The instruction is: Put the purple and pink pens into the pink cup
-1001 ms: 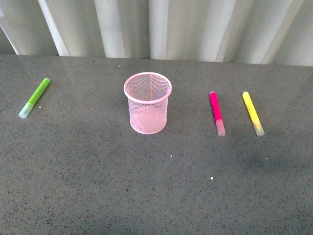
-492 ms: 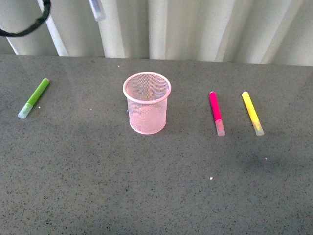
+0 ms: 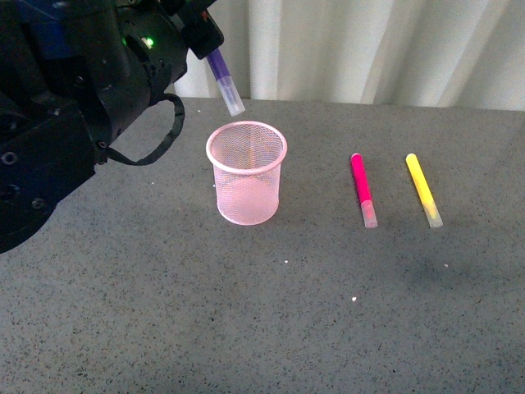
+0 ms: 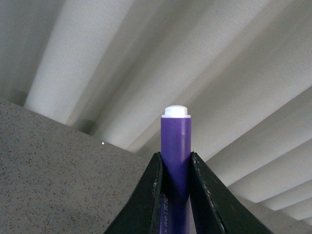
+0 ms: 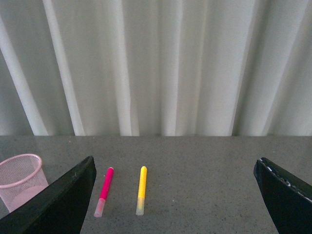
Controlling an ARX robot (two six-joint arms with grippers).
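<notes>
The pink cup (image 3: 246, 176) stands upright on the grey table, and it also shows in the right wrist view (image 5: 19, 178). My left gripper (image 3: 207, 41) is shut on the purple pen (image 3: 223, 78), holding it tilted with its pale cap down, just above and behind the cup's rim. In the left wrist view the purple pen (image 4: 176, 136) sits clamped in the left gripper (image 4: 175, 156). The pink pen (image 3: 362, 187) lies flat to the right of the cup, and it shows in the right wrist view too (image 5: 104, 190). My right gripper (image 5: 175, 161) is open and empty, back from the pens.
A yellow pen (image 3: 422, 187) lies right of the pink pen, also in the right wrist view (image 5: 141, 189). The left arm (image 3: 74, 98) fills the upper left and hides the table behind it. A white curtain (image 3: 369, 49) runs along the table's far edge.
My left arm has swung into the front view from the upper left, bringing the purple pen down and right to just above the cup. It now hides the green pen.
</notes>
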